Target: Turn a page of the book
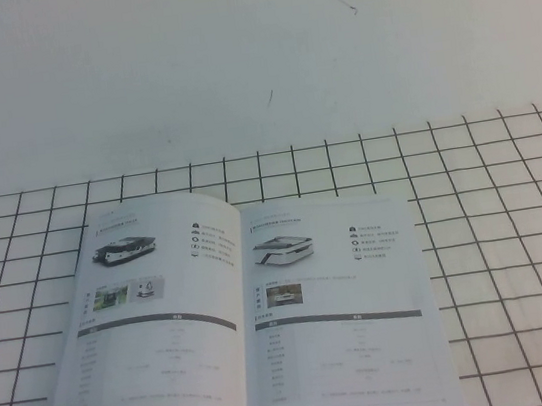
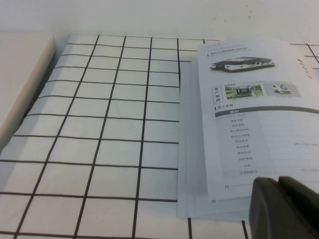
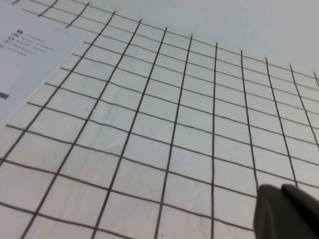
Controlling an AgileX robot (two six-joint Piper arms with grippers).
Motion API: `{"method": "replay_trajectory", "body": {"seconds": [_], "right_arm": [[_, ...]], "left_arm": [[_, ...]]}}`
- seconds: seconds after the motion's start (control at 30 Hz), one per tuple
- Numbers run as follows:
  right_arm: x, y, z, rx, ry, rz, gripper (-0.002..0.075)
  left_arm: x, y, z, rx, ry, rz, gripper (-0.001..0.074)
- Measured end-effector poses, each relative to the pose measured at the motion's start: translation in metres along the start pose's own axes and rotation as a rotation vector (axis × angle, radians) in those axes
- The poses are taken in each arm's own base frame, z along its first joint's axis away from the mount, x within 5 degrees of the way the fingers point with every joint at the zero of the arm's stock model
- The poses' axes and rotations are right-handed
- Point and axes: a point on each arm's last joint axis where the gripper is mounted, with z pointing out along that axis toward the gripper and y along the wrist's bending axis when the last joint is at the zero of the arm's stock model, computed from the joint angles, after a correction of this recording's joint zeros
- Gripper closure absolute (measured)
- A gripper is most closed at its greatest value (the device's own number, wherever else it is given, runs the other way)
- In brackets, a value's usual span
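The book (image 1: 241, 313) lies open and flat on the grid mat (image 1: 497, 232) in the high view. The page (image 1: 341, 304) is its right leaf, with a flat vehicle, icons and a dark-headed table. The left leaf (image 1: 151, 321) shows a vehicle above two small colour photos. Neither arm shows in the high view. My left gripper (image 2: 278, 181) is shut and empty, hovering by the near outer corner of the left leaf (image 2: 249, 124). My right gripper (image 3: 280, 189) is shut and empty over bare mat, well to the right of the page's edge (image 3: 30, 55).
A white wall (image 1: 250, 54) rises behind the mat. A pale raised slab (image 2: 20, 74) borders the mat beyond the book's left side. Open grid squares (image 3: 174, 124) lie to the right of the book.
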Motion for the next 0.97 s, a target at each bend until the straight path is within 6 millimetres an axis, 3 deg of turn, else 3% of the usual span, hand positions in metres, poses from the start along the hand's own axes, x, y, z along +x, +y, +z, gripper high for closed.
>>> {"method": "replay_trajectory", "body": {"seconds": [0.6, 0.97], "right_arm": [[0.0007, -0.0017, 0.0, 0.02, 0.006, 0.172, 0.0728], [0.0007, -0.0017, 0.0, 0.02, 0.006, 0.183, 0.0728]], "left_arm": [[0.0, 0.0, 0.0, 0.0, 0.0, 0.0, 0.0738], [0.0, 0.0, 0.0, 0.0, 0.0, 0.0, 0.0738]]}}
